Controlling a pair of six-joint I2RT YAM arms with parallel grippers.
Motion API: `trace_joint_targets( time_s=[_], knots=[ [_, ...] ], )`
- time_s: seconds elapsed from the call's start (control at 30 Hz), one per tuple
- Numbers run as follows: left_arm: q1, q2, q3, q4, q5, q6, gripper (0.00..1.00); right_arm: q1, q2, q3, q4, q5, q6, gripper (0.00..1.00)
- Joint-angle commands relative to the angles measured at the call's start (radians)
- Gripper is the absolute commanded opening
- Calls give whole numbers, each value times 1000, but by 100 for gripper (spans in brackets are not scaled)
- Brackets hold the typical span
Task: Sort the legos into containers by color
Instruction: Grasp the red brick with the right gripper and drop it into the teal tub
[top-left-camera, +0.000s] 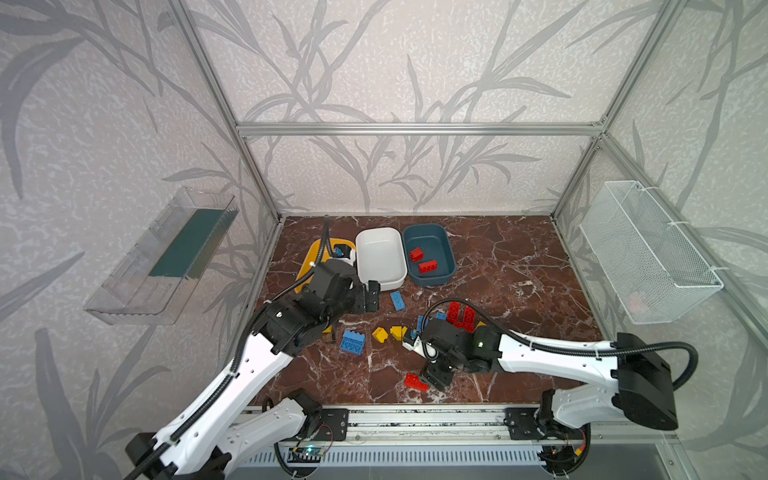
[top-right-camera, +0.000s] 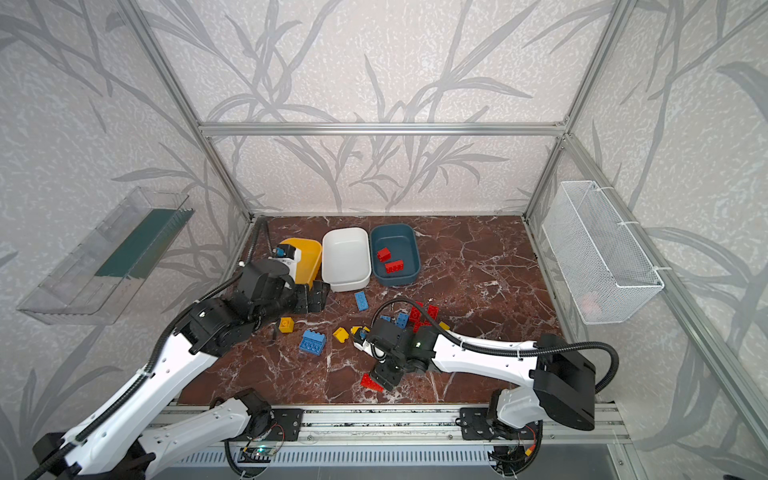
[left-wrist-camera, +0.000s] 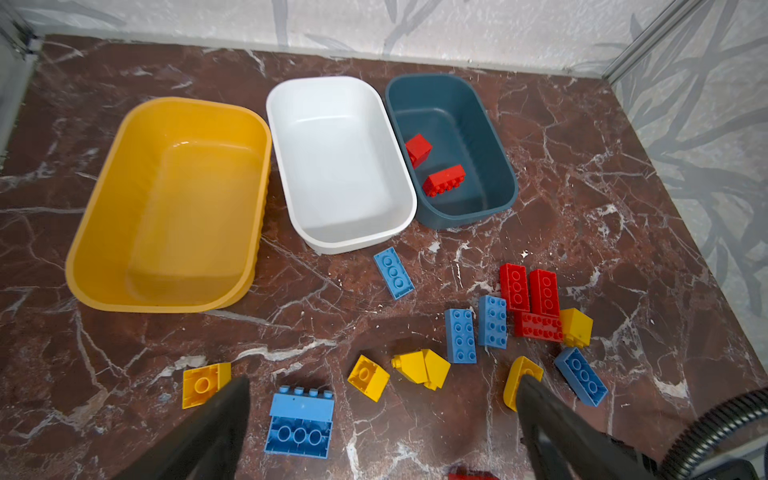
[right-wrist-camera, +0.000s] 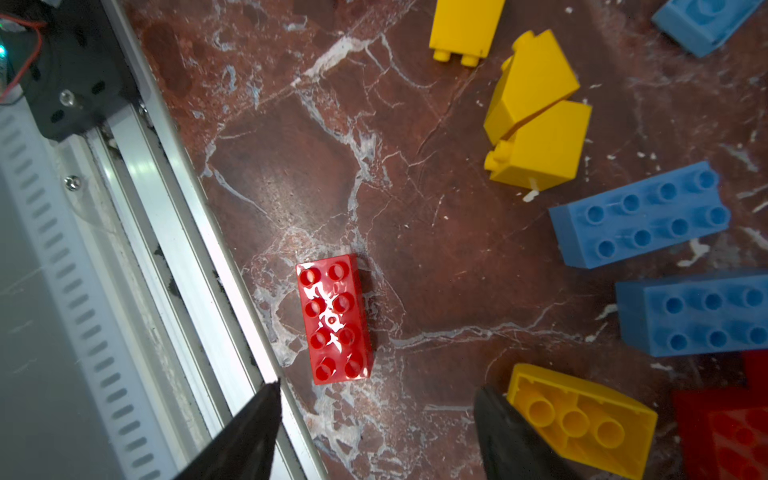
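While both arms hang over the table, a top view shows the left gripper (top-left-camera: 369, 297) just in front of the white tub (top-left-camera: 390, 284). The right gripper (top-left-camera: 434, 378) points down near the front rail (top-left-camera: 415, 419). A red brick (top-left-camera: 415, 381) lies on the table right beside it. The blue tub (top-left-camera: 436, 281) holds two red bricks (top-left-camera: 428, 266). In a top view the yellow tub (top-right-camera: 311, 257) sits partly behind the left arm.

From the left wrist view, the left fingers (left-wrist-camera: 224, 415) stand wide apart and hold nothing. A big blue brick (left-wrist-camera: 300, 428) lies on the table between them, closer to one finger. A curved yellow brick (left-wrist-camera: 519, 374) sits right at the tip of the second finger. All three tubs stand side by side, well ahead of the fingers.

From the right wrist view, the right fingers (right-wrist-camera: 249, 428) are apart and hold nothing. The red brick lies flat with its bumps up, just ahead of the gap. It is closer to the finger by the rail and touches neither finger. A hollow yellow brick (right-wrist-camera: 582, 419) lies just beside the finger away from the rail.
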Motion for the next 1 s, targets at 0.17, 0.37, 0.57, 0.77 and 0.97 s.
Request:
trace_joint_targets(
  time_s=[0.17,0.37,0.57,0.77,0.97],
  knots=[
    [2,-150,-146,39,-90,28,99,74,209,156,-130,13,-41,63],
    [2,-169,-162,41,-96,36,99,86,318,200,-150,27,-29,60],
    [2,-168,-168,46,-77,39,99,85,372,234,-173,38,-26,56],
    [3,-175,-168,42,-82,44,99,85,405,260,-196,51,-22,42],
    [3,-193,-172,43,-95,41,99,84,377,258,-201,90,-10,31]
  ],
)
